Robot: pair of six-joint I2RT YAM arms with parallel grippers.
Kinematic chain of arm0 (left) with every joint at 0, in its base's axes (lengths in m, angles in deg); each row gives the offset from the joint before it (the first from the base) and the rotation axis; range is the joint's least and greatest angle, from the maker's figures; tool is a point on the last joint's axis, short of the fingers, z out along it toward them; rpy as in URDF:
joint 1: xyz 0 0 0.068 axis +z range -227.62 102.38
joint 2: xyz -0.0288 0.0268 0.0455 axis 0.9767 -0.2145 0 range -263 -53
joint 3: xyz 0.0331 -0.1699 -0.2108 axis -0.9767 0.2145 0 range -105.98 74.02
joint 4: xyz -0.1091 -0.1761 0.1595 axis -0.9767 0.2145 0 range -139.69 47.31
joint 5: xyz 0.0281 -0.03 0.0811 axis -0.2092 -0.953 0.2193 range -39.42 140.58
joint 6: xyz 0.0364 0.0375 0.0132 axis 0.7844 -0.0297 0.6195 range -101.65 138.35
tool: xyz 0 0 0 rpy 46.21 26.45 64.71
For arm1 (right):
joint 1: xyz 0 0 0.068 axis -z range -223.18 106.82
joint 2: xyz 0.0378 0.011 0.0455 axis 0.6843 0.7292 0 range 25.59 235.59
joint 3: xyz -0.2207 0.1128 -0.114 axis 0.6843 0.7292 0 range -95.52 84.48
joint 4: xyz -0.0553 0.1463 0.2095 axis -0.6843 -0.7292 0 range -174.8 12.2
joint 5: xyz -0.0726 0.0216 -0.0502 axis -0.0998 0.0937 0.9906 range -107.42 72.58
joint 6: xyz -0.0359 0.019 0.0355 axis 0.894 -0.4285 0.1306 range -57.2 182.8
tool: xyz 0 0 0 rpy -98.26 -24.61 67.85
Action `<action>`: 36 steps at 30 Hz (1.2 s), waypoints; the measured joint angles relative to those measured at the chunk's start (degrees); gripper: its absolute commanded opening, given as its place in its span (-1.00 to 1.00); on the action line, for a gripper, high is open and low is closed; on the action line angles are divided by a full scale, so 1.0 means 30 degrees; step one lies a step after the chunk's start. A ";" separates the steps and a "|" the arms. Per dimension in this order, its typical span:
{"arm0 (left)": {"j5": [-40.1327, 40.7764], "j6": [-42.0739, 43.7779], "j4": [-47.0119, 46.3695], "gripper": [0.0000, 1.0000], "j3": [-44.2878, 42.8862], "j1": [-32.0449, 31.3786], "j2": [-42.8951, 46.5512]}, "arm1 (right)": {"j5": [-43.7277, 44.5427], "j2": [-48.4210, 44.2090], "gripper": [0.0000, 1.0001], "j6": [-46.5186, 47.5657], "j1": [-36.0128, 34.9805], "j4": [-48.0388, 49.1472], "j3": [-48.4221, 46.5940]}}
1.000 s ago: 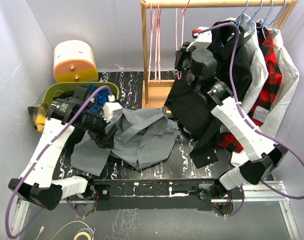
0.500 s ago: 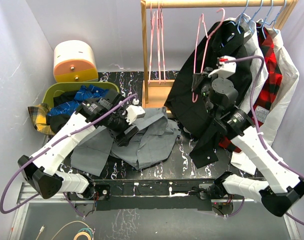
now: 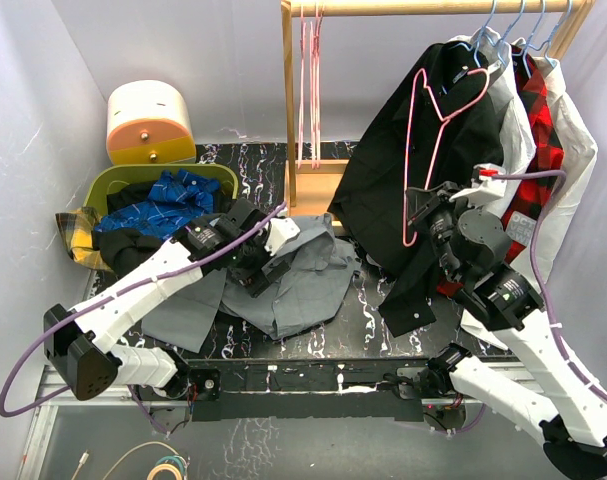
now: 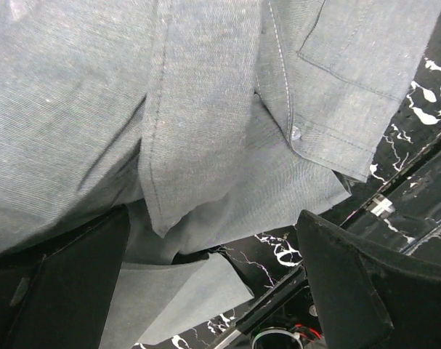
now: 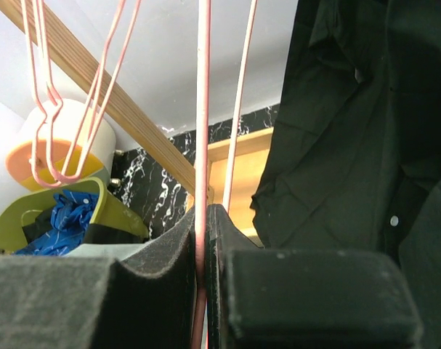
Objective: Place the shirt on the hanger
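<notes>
The grey shirt (image 3: 301, 282) lies crumpled on the black marbled table, left of centre. In the left wrist view it (image 4: 205, 109) fills the frame, with its button placket and a cuff showing. My left gripper (image 3: 269, 268) hovers just over the shirt's left half; its jaws (image 4: 213, 291) stand wide open and hold nothing. My right gripper (image 3: 421, 218) is shut on the lower end of the pink hanger (image 3: 420, 140) and holds it upright in front of the hanging black shirt. In the right wrist view the pink wire (image 5: 203, 109) is pinched between the pads.
A wooden rack (image 3: 288, 110) at the back carries more pink hangers (image 3: 308, 80), a black shirt (image 3: 383, 200), a white shirt and a red plaid shirt (image 3: 538, 140). A green bin (image 3: 108, 180) with a blue garment (image 3: 168, 195) and a cream round box (image 3: 148, 120) stand at the back left.
My right arm has taken the pink hanger off the rail and carried it right and toward the front. My left gripper has moved right over the grey shirt.
</notes>
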 measured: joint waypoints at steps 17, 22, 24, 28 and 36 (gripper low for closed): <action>0.3993 0.0255 -0.4051 -1.00 0.3475 -0.0386 0.0787 | -0.2987 -0.2186 -0.84 -0.1399 0.0000 -0.2769 0.0488; 0.3235 -0.0051 -0.3337 -1.00 0.0408 0.0947 0.0408 | -0.5406 -0.4182 -0.84 -0.3351 0.0000 -0.6790 0.0896; 0.2455 -0.0248 -0.3104 -1.00 -0.1523 0.1479 0.0284 | -0.6390 -0.5107 -0.84 -0.3898 0.0036 -0.8451 0.0889; 0.1195 -0.0313 -0.2805 -1.00 -0.3825 0.2047 0.0291 | -0.8429 -0.6295 -0.84 -0.4218 0.0605 -1.1628 -0.0219; 0.0291 -0.0364 -0.2222 -1.00 -0.4269 0.3133 -0.0066 | -1.3712 -0.6921 -0.84 -0.2958 0.4051 -1.5533 -0.2586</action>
